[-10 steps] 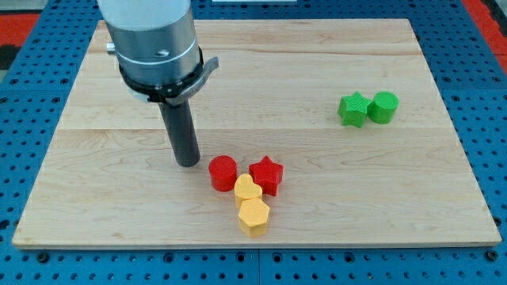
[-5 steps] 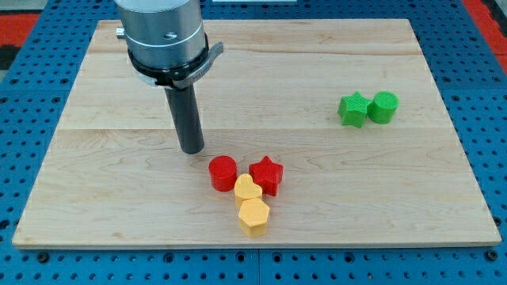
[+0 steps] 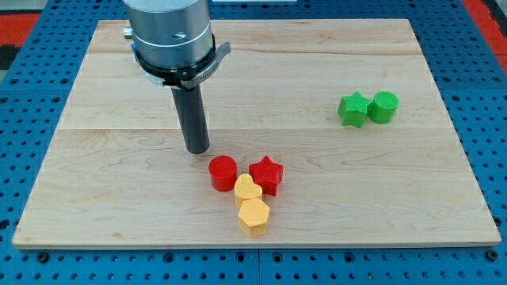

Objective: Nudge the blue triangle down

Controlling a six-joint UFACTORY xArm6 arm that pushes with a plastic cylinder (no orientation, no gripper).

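Observation:
Only a sliver of the blue triangle shows, at the left edge of the arm's grey body; the rest is hidden behind the arm. My tip rests on the wooden board, just above and left of the red cylinder. Right of that cylinder sits a red star. A yellow heart and a yellow hexagon lie just below them, touching.
A green star and a green cylinder stand side by side at the view's right. The arm's grey body covers part of the board's top left.
My tip has moved up and slightly right, away from the red cylinder's left side. No block has moved.

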